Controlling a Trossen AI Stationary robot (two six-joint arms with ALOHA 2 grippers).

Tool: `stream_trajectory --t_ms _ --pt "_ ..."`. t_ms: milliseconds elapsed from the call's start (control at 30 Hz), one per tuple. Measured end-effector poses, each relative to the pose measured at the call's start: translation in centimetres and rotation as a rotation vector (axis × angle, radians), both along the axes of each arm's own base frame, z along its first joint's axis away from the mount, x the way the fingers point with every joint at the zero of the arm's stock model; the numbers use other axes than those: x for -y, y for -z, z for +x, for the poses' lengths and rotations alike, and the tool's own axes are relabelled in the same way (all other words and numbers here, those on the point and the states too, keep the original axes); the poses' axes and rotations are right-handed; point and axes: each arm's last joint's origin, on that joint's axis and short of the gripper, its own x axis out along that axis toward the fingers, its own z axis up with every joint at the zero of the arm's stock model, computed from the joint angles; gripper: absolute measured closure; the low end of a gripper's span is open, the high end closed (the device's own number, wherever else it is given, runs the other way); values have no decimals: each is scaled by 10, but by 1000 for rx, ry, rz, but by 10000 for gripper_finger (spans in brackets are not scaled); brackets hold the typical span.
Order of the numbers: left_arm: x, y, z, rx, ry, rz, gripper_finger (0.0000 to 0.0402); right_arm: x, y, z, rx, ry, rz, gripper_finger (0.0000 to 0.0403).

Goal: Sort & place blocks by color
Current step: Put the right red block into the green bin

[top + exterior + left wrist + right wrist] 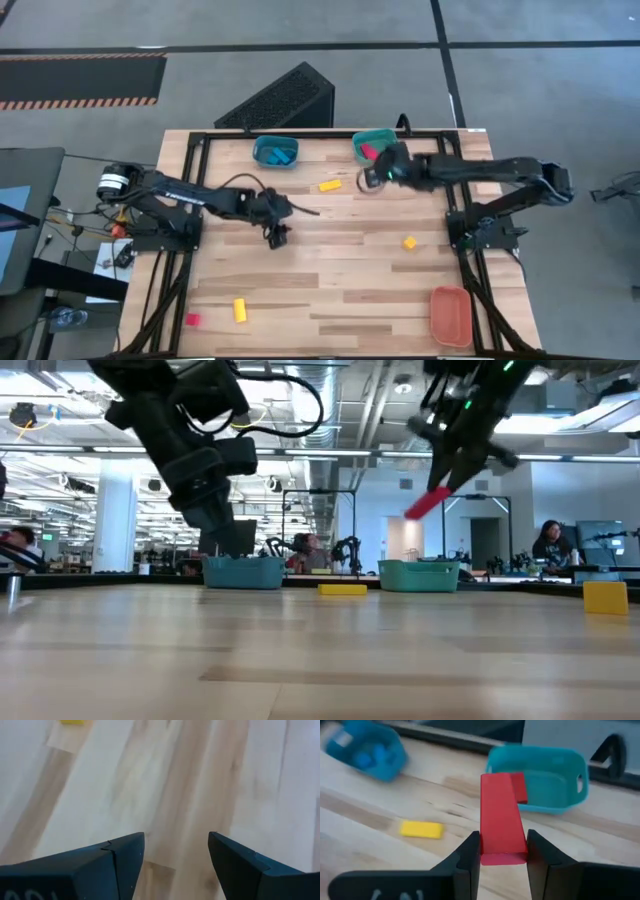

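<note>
My right gripper is shut on a red bar block, in the air just on the near side of the teal bin. That bin holds another red block. The blue bin holds blue blocks. My left gripper hangs open over bare wood at the table's middle left, touching nothing. Lying flat on the table are a yellow bar, a yellow cube, a second yellow bar and a red cube. My right gripper pinches the red bar by its near end between the two fingers, one on each long side. The bar lies along the fingers and sticks out ahead of them. It is lifted clear of the table and slants downward.
An orange bin sits at the near right corner. The blue bin and the teal bin stand along the far edge. Open wood lies between the arms and across the near middle. People sit at desks beyond the table in the low view.
</note>
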Motion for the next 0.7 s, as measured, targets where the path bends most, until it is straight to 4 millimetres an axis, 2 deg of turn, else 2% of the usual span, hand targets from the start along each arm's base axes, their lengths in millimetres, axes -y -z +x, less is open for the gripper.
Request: stream_trajectory --t_ms 100,200,367,500,700 --pt "-12 -4 1 -2 -16 -15 194 36 12 1 -27 -16 101 289" --pt "-22 -8 3 6 -46 -26 194 68 21 2 -16 -34 126 289" --pt "-39 -13 4 24 -112 -28 194 110 43 -5 -73 10 160 280" --pt "-55 -18 3 36 -241 -77 194 132 64 -4 -89 -45 208 259" --pt "-72 -24 1 50 -403 -147 194 146 82 4 -81 -113 200 240"
